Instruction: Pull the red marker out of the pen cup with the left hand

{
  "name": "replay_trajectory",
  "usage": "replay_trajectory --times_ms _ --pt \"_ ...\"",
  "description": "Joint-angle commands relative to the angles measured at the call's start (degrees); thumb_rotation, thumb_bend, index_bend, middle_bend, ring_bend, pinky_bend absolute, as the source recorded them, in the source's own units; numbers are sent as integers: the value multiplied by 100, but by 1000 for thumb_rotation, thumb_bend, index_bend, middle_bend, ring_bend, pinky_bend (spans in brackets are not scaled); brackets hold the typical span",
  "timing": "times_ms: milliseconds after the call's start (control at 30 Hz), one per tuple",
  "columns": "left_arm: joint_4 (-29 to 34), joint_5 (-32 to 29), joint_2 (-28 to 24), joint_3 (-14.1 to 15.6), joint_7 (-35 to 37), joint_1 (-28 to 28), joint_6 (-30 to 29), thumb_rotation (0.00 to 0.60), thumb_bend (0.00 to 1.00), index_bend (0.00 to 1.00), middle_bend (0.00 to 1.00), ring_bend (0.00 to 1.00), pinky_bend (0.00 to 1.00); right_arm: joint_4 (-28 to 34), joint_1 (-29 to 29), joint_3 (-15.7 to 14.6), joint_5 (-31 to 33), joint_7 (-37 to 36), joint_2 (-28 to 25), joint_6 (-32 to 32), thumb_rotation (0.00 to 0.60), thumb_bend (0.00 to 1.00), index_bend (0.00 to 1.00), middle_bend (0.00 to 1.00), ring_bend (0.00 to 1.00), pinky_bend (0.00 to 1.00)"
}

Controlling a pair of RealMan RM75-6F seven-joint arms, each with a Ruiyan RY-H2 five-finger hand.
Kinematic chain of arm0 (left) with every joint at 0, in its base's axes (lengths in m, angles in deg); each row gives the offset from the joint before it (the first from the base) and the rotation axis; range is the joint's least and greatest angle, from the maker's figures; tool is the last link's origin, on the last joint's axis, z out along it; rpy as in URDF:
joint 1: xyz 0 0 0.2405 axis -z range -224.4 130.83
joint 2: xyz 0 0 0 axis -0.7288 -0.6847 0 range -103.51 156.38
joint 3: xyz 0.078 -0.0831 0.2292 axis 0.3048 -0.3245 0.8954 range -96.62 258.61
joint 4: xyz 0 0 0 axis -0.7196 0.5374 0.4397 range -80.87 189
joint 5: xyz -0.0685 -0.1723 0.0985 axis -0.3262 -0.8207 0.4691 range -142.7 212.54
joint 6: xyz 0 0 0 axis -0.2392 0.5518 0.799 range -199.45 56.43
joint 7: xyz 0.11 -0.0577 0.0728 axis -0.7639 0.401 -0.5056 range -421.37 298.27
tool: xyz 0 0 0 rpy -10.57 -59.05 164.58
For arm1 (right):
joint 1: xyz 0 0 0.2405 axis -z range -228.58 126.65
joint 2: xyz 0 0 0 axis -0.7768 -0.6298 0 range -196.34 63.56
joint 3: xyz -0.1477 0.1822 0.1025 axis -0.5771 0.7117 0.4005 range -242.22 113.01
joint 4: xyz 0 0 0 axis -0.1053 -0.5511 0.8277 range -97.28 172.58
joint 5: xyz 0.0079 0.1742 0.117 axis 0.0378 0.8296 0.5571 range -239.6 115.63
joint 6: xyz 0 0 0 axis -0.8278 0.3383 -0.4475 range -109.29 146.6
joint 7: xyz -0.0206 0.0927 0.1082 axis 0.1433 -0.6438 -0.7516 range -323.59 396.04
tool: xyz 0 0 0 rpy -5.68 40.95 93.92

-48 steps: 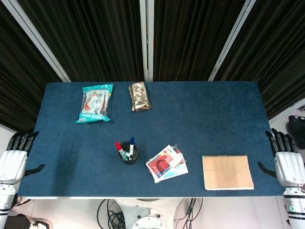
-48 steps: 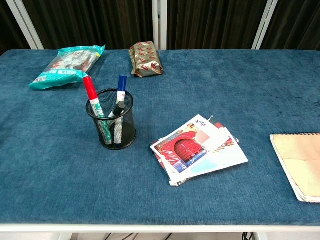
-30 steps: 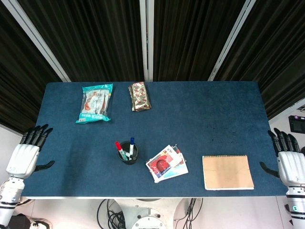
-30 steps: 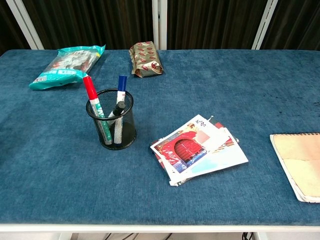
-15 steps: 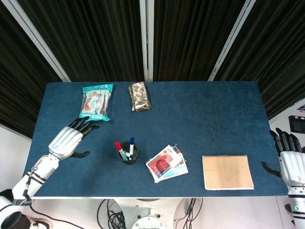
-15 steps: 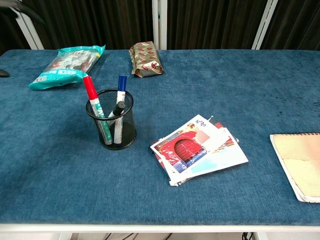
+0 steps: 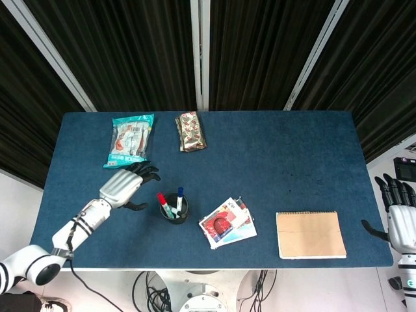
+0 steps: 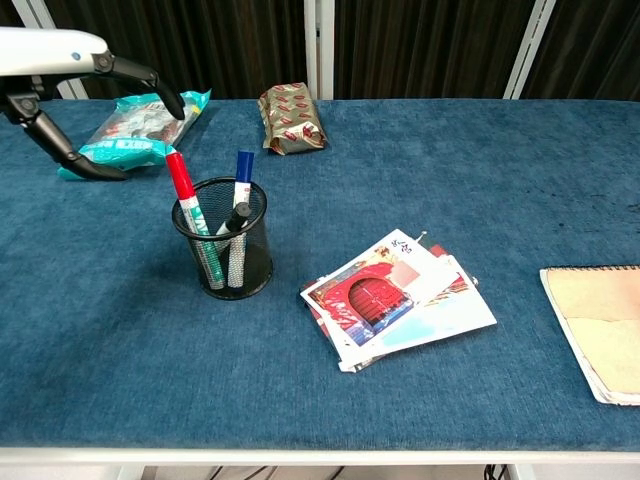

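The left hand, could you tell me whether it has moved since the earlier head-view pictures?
Yes. The left hand has travelled from the table's left edge inward, and is now open just left of the black mesh pen cup, below the teal snack bag.

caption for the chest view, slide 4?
Left hand, open, beside the red marker standing in the mesh pen cup, not yet touching it.
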Motion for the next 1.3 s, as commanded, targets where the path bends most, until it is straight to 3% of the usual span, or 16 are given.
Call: replay_trajectory --times_ms 33,300,1300 --pt "-26 -64 53 24 -19 66 59 600 241 305 141 0 120 -9 -6 10 16 -13 -2 -11 600 122 0 0 0 0" --pt "18 -262 128 74 -231 179 79 600 253 360 153 0 112 -26 -12 23 106 -5 0 -59 600 176 0 0 0 0" --pt "-15 -559 209 180 -311 437 108 600 311 421 163 0 116 -112 -75 4 275 67 42 -283 600 191 0 0 0 0"
